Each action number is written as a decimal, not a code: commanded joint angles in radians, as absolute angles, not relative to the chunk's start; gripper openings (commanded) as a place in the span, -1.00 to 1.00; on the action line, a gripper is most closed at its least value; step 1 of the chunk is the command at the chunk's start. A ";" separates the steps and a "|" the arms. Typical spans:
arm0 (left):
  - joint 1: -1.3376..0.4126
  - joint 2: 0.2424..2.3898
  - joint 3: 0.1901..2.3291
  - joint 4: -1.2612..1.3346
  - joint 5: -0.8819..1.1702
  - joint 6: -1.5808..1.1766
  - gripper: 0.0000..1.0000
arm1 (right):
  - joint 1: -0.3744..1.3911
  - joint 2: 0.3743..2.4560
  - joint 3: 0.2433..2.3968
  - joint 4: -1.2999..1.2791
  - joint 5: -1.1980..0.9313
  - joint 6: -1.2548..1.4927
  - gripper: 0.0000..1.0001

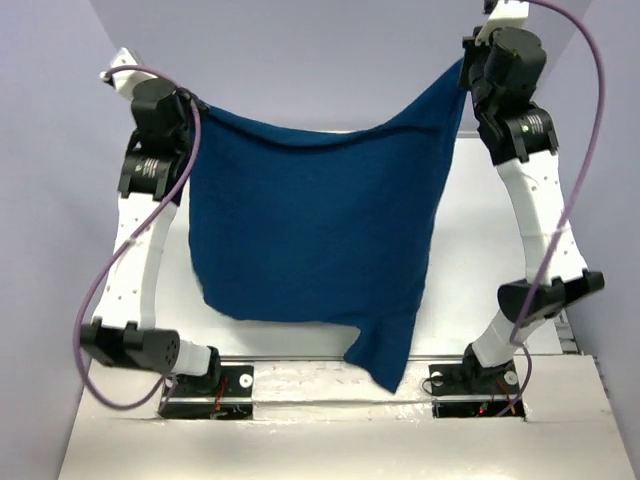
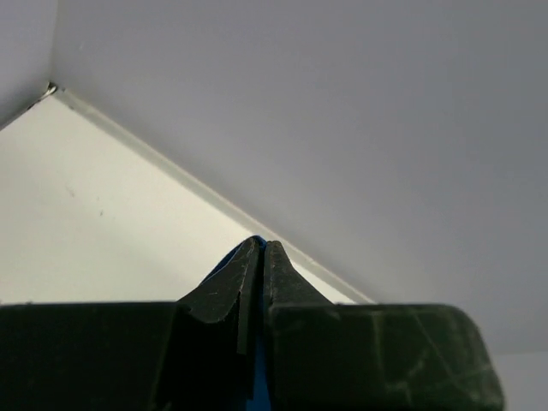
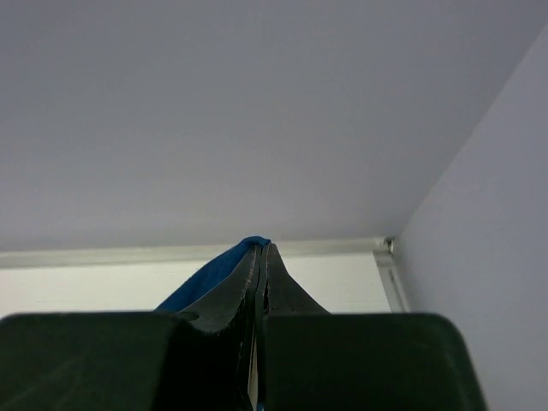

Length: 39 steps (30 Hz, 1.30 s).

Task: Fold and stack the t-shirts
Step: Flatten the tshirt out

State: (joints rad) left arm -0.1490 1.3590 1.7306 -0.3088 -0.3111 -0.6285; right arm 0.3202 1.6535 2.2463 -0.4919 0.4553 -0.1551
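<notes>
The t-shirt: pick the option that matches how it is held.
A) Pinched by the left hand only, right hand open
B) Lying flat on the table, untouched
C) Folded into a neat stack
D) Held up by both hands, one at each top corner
D: in the top view the t-shirt hangs spread between the left hand and the right hand, and each wrist view shows blue cloth pinched between closed fingers.

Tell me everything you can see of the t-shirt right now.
The t-shirt is dark navy-blue cloth, limp; no print shows on the side facing the top camera. It hangs spread over the table, pinched at its upper corners by the left gripper and the right gripper, both shut on it. The top edge sags between them, the right corner higher. A flap, perhaps a sleeve, droops lowest at bottom right. Whether it touches the table is unclear.
</notes>
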 commanded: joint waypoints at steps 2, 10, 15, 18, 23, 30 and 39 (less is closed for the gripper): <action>-0.081 1.500 1.764 -0.207 -0.247 -0.660 -1.00 | 0.141 1.788 2.350 -0.509 0.249 0.044 -1.00; -0.063 1.715 2.250 -0.245 -0.190 -0.719 -1.00 | 0.032 1.959 2.745 -0.424 0.167 0.184 -1.00; -0.031 1.724 2.362 -0.172 -0.183 -0.689 -1.00 | 0.032 1.890 2.743 -0.302 0.137 0.144 -1.00; 0.004 1.686 2.278 -0.126 -0.163 -0.687 -1.00 | 0.032 1.847 2.697 -0.279 0.084 0.136 -1.00; 0.034 1.600 2.039 -0.080 -0.153 -0.661 -1.00 | 0.032 1.679 2.400 -0.313 -0.009 0.143 -1.00; 0.057 1.288 1.299 0.147 -0.153 -0.612 -1.00 | 0.032 1.237 1.277 -0.137 -0.081 0.228 -1.00; 0.066 1.023 0.660 0.203 -0.123 -0.629 -1.00 | 0.032 0.982 0.703 -0.354 -0.227 0.451 -1.00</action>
